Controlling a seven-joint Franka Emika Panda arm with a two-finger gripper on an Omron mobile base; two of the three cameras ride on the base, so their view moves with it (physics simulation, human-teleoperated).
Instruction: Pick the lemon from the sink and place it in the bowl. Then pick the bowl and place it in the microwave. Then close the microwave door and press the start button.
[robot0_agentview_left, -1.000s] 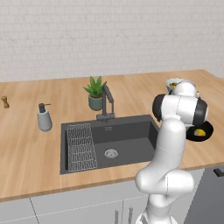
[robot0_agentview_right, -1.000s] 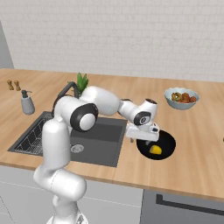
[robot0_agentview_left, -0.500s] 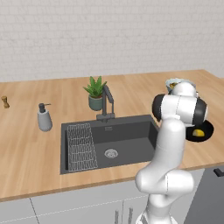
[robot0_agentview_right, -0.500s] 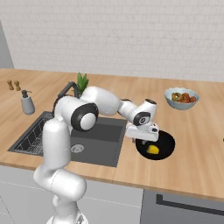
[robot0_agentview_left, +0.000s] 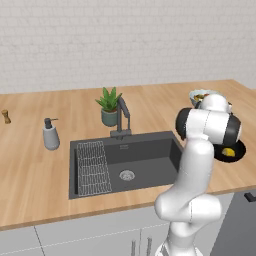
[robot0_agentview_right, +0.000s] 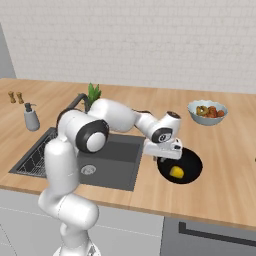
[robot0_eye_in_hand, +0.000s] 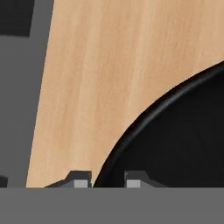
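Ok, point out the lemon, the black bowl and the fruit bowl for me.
lemon (robot0_agentview_right: 176, 172): right base view, middle of the yellow fruit inside the black bowl.
black bowl (robot0_agentview_right: 194, 161): right base view, bare dark inside near its far rim.
fruit bowl (robot0_agentview_right: 207, 118): right base view, pale front wall.

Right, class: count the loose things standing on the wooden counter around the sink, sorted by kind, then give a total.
Bowls: 2 (black bowl with the lemon in it, pale fruit bowl)
Potted plants: 1
Soap dispensers: 1
Small brown shakers: 2
Total: 6
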